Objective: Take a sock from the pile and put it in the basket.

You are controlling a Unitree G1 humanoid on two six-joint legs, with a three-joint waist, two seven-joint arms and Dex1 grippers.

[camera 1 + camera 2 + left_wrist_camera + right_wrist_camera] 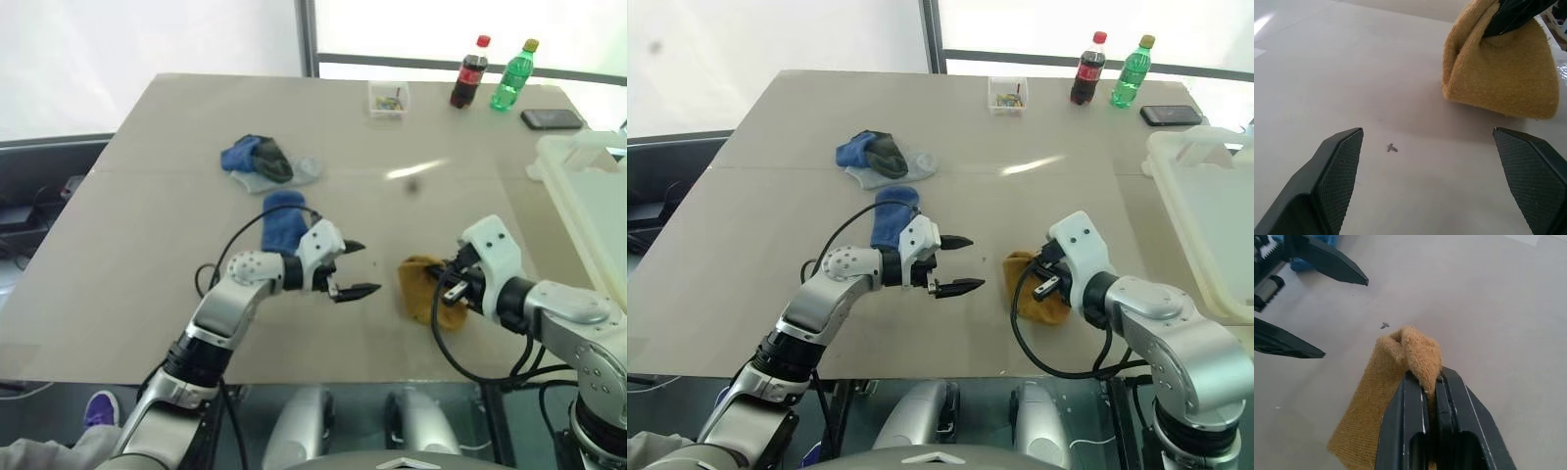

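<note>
Two grippers face each other low in the frame of the left eye view, over the beige table (147, 196). The right gripper (1431, 377), at lower right, has its black fingers pinched tight on a mustard-yellow sock (423, 289), whose folded cloth bulges out past the fingertips and hangs down from them. The left gripper (355, 268), just left of centre, points toward that sock with its jaws spread wide and nothing between them; in the left wrist view its textured fingertips (1339, 161) stand far apart over bare tabletop. A blue sock (282, 220) lies just above the left gripper, apart from the pile (263, 162), which sits in the upper middle of the frame as a small heap of blue, dark and pale grey cloth. The basket (578, 196), white and translucent, stands at the right edge. Along the far edge of the table, at upper right, are a small clear box (388, 100), a cola bottle (469, 72), a green bottle (512, 75) and a black phone (552, 118).
</note>
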